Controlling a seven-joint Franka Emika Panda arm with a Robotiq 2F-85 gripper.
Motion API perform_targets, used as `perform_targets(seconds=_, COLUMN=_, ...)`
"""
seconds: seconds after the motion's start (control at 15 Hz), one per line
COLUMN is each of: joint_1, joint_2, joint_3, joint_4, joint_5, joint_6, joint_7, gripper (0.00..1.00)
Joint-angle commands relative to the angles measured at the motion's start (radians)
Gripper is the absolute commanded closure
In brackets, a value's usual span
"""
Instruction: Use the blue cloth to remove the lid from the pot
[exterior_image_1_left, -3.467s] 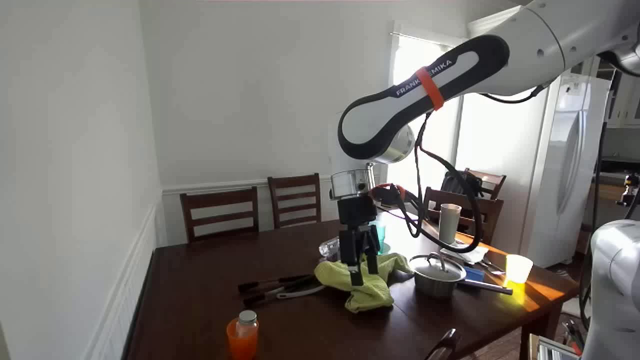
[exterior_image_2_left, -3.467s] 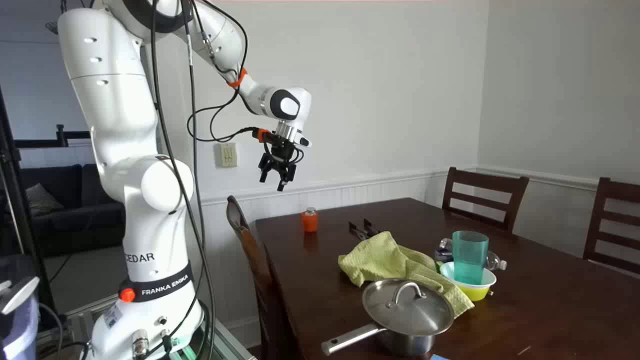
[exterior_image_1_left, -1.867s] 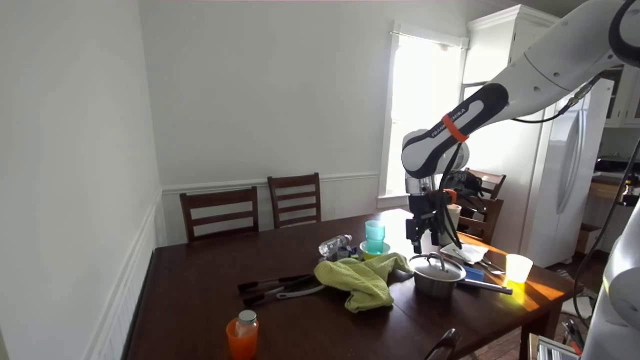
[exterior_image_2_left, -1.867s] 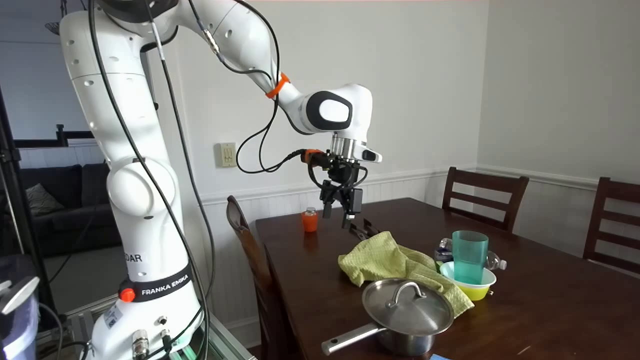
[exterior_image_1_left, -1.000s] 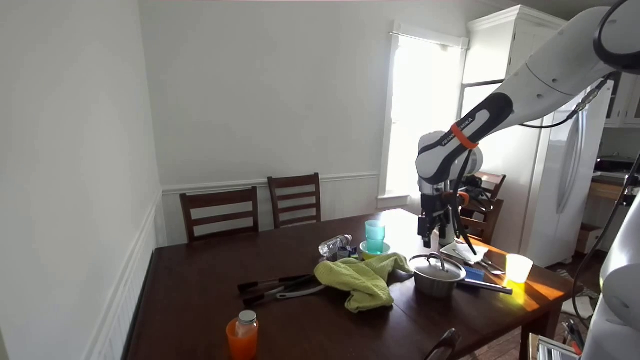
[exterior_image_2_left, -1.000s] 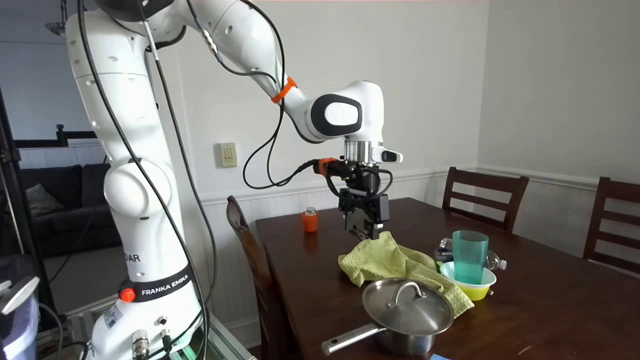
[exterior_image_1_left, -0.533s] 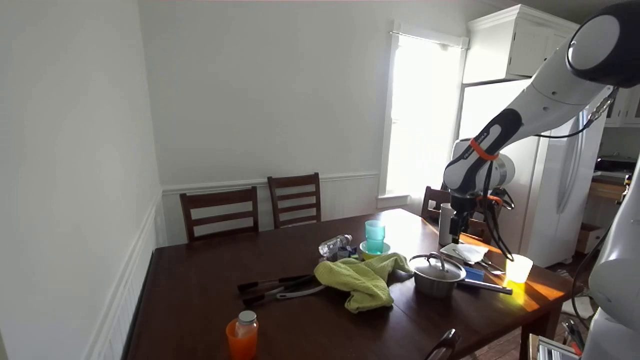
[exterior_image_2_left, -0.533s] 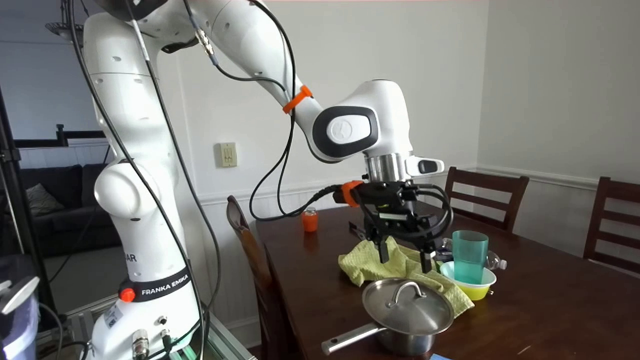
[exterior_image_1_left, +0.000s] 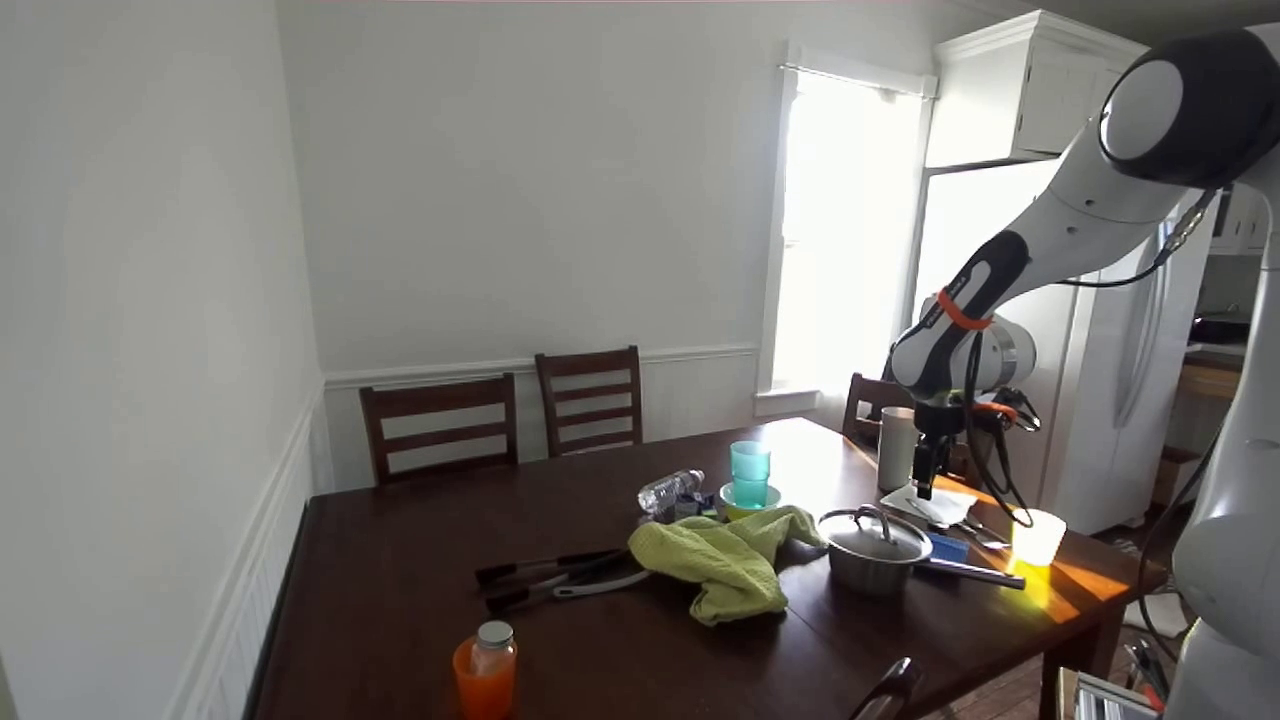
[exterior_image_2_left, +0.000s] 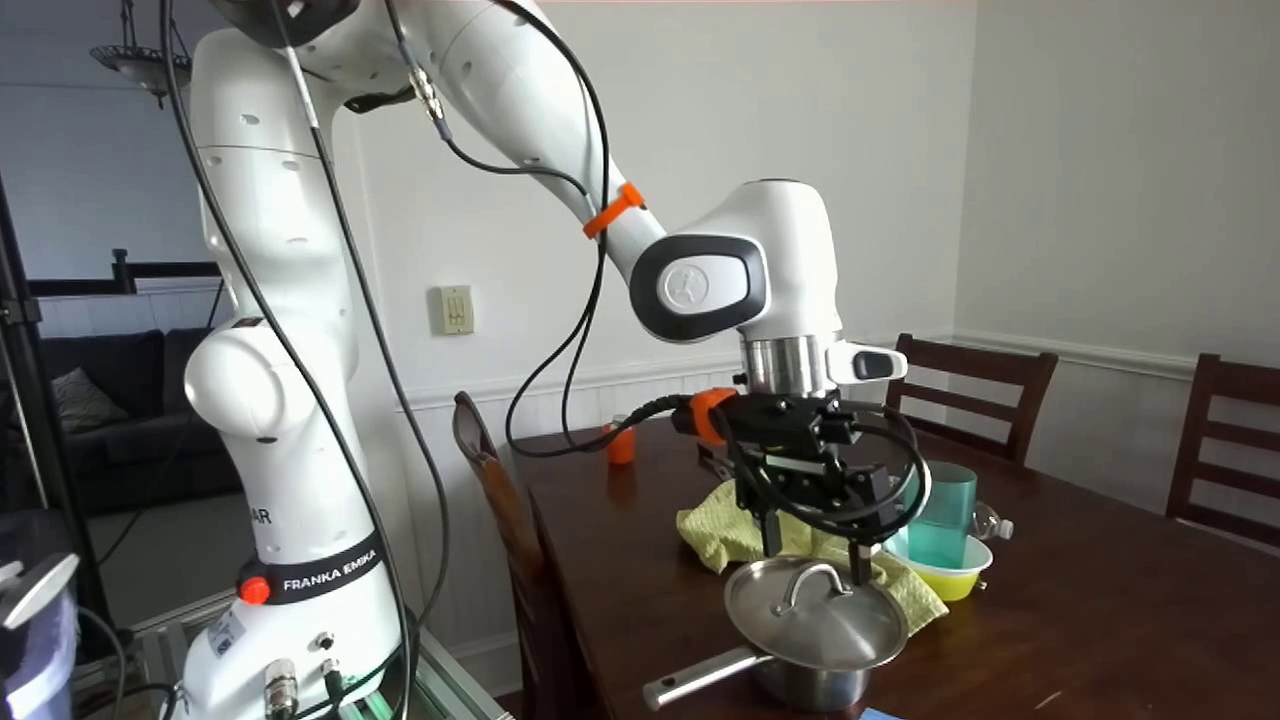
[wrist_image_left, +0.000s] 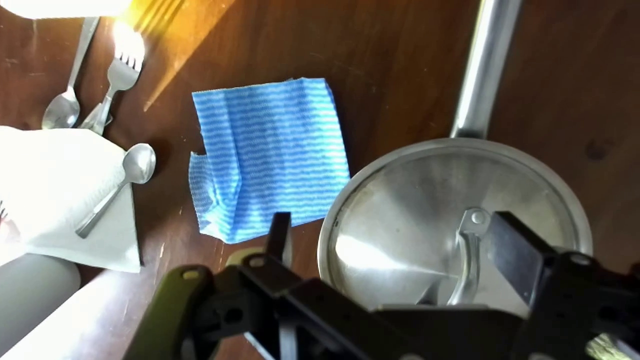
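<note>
Black, my gripper (wrist_image_left: 399, 241) hangs with its jaws wide apart. Between them, lower down, I see the round shiny metal lid (wrist_image_left: 410, 210) on the round metal pot (exterior_image_1_left: 868, 575). Just past one jaw, the blue striped cloth (wrist_image_left: 272, 160) lies on the brown wooden table (exterior_image_1_left: 400, 560), right beside the pot. Farther off, past my other jaw, is the crumpled yellow-green cloth (exterior_image_1_left: 715, 560).

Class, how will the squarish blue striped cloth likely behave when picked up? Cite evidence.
The squarish blue striped cloth will probably droop: one corner is crumpled. It is likely light for its size, as its side flap looks thin. Rolling seems unlikely: it lies mostly flat.
</note>
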Motion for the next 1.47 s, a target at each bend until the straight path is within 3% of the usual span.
perform_targets(seconds=0.0, joint_1=-0.042, joint_2=0.087, joint_3=0.004, joint_4=0.067, joint_5=0.087, joint_6=-0.040, joint_7=-0.064, gripper=0.00)
perform_targets(seconds=0.33, joint_1=-0.153, joint_2=0.204, joint_3=0.035, joint_4=0.151, joint_5=0.193, joint_6=-0.038, joint_7=-0.245, gripper=0.00)
perform_targets(seconds=0.6, joint_1=-0.242, joint_2=0.294, joint_3=0.069, joint_4=0.237, joint_5=0.191, joint_6=-0.052, joint_7=-0.314, gripper=0.00)
perform_targets(seconds=0.93, joint_1=-0.386, joint_2=0.398, joint_3=0.190, joint_4=0.333, joint_5=0.261, joint_6=-0.026, joint_7=-0.453, gripper=0.00)
perform_targets(seconds=1.4, joint_1=-0.506, joint_2=0.498, joint_3=0.335, joint_4=0.388, joint_5=0.301, joint_6=0.010, joint_7=-0.516, gripper=0.00)
